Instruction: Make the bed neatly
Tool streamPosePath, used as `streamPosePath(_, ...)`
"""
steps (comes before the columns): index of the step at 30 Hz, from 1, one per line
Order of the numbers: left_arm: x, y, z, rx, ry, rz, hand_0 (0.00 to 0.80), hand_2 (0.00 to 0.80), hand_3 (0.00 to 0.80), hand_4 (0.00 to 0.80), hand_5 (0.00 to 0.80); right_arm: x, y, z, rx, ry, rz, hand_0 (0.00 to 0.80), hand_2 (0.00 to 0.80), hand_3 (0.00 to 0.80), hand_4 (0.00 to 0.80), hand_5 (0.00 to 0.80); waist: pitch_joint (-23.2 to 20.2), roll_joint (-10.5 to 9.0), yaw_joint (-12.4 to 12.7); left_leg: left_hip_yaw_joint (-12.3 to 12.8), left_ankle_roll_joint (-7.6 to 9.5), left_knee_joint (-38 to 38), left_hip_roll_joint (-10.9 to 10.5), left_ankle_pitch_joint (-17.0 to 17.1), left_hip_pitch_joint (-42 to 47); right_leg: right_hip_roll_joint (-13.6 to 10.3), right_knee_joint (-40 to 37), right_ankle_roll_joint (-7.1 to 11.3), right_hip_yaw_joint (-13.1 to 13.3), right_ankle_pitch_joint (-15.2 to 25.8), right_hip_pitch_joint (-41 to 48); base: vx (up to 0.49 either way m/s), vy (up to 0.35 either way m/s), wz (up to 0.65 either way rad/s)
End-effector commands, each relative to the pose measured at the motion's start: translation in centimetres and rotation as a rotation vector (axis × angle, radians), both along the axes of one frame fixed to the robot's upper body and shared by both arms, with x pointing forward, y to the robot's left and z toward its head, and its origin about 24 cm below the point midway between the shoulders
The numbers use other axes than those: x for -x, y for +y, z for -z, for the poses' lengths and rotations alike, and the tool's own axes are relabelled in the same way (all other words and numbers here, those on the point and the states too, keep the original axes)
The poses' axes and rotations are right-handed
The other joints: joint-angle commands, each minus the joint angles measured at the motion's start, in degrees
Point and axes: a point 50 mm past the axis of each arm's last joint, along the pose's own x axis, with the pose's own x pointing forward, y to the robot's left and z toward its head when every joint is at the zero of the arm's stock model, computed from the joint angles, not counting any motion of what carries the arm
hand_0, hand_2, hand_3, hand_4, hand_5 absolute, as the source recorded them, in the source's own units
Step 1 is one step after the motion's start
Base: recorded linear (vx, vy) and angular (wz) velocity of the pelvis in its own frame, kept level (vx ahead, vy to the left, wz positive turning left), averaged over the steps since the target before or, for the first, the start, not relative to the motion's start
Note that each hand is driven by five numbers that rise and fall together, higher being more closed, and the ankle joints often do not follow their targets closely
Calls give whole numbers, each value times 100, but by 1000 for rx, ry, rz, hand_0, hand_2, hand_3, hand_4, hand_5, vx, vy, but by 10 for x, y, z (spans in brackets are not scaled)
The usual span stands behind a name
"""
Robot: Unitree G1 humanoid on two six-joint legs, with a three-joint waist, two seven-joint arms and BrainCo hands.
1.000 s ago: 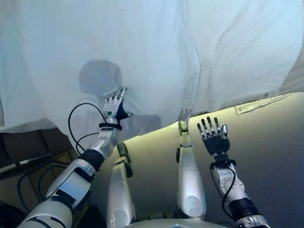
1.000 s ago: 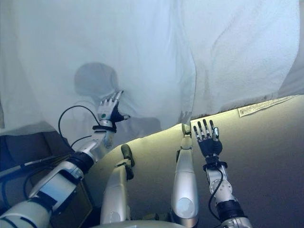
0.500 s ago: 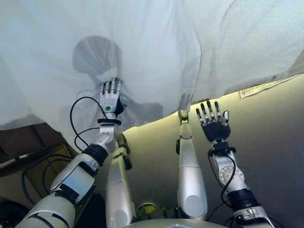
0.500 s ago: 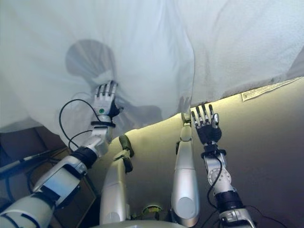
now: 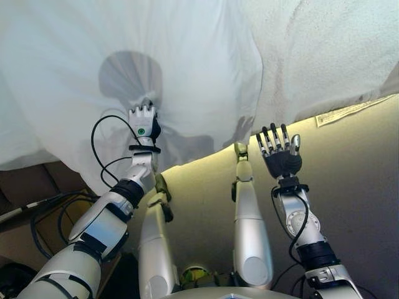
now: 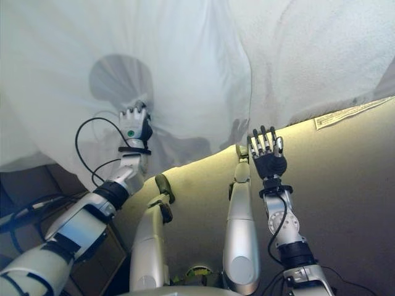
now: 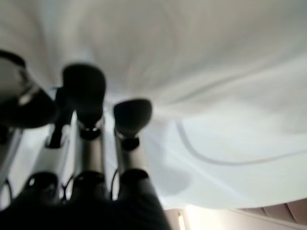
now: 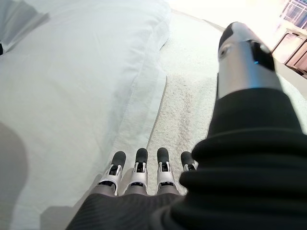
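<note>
Nearest lies a pale floor, lit yellowish along the bed's edge, with dark clutter at the lower left. Over the floor the right hand is raised with straight, spread fingers holding nothing, just short of the bed's textured white cover. The left hand has its fingers curled into the smooth white sheet, which drapes off the bed.
</note>
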Motion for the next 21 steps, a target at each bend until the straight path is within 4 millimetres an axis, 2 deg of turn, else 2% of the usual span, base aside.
streamPosePath(1,13,27,40,89,199,-104,800,800,800,800,800,6,-8,-17,42,-92,-12,0,0,0,0,0,57,116,-42,-172,187,-441,188,1238,-465,-80,566,-7,-170,-186,70,23,-36,-3)
streamPosePath(5,18,31,48,109,226,-101,800,800,800,800,800,10,-12,-5,35,-66,-9,0,0,0,0,0,-94,98,-22,-143,172,-474,232,1193,-247,-135,537,13,-214,-231,279,46,-31,-6)
streamPosePath(11,28,34,65,261,272,-94,800,800,800,800,800,19,-17,18,29,-4,-21,0,0,0,0,0,-399,141,19,-49,178,-665,243,1145,191,-251,414,66,-308,-286,665,64,-23,-5)
streamPosePath(16,48,28,91,371,324,-42,800,800,800,800,800,29,-17,37,22,54,-17,0,0,0,0,0,-725,177,211,-62,209,-913,230,1060,772,-369,273,108,-479,-393,1240,106,-60,-5)
streamPosePath(21,62,36,100,378,335,-9,800,800,800,800,800,31,-18,43,22,60,-5,0,0,0,0,0,-888,190,396,-143,206,-1081,282,973,1214,-368,212,113,-595,-516,1657,78,-70,3)
